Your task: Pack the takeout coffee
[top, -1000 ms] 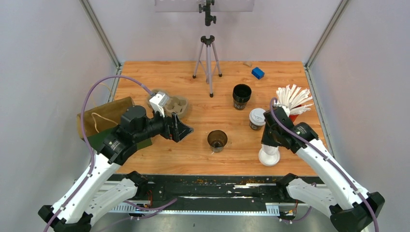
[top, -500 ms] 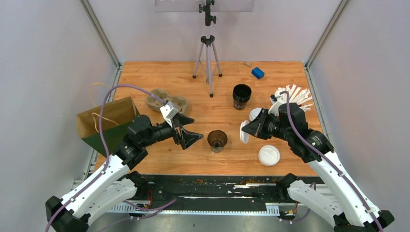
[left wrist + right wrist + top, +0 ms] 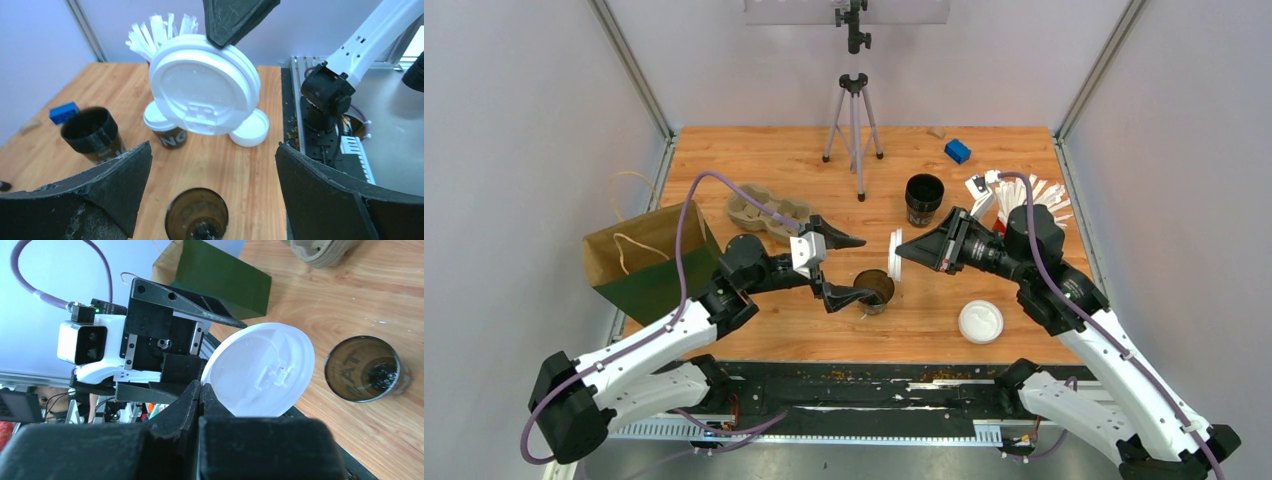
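Right gripper [image 3: 902, 252], clamped on the rim of a white lid [image 3: 894, 256], had carried it from right of the unlidded cup [image 3: 874, 289] to high above it, lid on edge. Left gripper [image 3: 866, 267], jaws spread wide, had swung in and hung above that cup, arm held high. Lidded cup [image 3: 167, 131] stood beyond, to its right.

From where I stand I count two small dark cups: one lidded cup [image 3: 167, 131] and one open cup [image 3: 874, 289]. There is one taller black stack of cups [image 3: 923, 200]. White lids come to three: one on the lidded cup, one raised lid [image 3: 894, 256] up in the air, one flat lid [image 3: 981, 322] lying loose. Then one paper bag [image 3: 646, 262], one cardboard cup carrier [image 3: 769, 212], one tripod [image 3: 855, 120], one blue block [image 3: 957, 151], and a single bunch of white straws [image 3: 150, 32], too many to count one by one.
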You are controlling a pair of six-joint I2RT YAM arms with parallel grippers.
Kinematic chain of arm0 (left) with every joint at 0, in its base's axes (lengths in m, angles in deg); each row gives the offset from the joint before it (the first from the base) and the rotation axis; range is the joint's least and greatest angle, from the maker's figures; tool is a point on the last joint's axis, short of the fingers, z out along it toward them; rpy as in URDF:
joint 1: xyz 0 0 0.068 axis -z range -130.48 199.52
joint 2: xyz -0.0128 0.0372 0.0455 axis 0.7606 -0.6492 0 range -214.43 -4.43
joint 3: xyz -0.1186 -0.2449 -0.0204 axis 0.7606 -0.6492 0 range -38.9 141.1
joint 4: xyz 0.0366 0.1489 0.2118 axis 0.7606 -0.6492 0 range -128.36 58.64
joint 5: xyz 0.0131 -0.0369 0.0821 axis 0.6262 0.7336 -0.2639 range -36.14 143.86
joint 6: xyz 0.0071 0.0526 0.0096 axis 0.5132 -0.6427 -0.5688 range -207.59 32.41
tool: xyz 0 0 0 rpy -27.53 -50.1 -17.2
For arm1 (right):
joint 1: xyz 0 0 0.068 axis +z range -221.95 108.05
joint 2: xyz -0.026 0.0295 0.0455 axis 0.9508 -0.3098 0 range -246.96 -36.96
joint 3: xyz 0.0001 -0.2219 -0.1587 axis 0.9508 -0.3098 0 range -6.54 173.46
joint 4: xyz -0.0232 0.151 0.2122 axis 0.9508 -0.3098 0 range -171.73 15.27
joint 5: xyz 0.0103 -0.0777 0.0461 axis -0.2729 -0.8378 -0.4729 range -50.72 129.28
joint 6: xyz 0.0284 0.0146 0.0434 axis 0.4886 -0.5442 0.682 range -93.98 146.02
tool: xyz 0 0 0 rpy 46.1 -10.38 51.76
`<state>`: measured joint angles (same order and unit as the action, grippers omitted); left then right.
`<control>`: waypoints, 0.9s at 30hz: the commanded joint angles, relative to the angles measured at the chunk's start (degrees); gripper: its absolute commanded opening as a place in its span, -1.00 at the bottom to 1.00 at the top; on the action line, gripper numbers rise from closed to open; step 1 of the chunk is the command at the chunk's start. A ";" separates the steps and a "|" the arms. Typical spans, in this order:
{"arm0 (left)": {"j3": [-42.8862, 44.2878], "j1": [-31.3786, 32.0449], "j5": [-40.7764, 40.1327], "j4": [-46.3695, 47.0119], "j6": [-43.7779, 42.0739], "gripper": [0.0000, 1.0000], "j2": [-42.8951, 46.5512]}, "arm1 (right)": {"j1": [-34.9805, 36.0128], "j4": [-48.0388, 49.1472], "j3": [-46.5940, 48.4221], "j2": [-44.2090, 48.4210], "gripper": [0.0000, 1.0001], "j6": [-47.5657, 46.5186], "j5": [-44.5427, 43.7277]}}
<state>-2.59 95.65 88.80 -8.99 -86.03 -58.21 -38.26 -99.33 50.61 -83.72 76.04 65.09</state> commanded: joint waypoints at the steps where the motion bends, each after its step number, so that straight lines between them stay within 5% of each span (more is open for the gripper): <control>1: 2.39 0.36 0.86 9.61 -4.82 1.00 -1.01 | 1.40 6.65 1.03 -0.51 -1.00 3.13 2.47; 27: 4.23 1.17 5.01 9.39 -7.56 0.95 -4.65 | 5.96 6.16 1.49 -2.47 -1.00 2.90 1.36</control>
<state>-1.01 96.48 92.89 -0.73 -91.12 -62.95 -32.73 -95.33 50.61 -86.76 78.49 66.77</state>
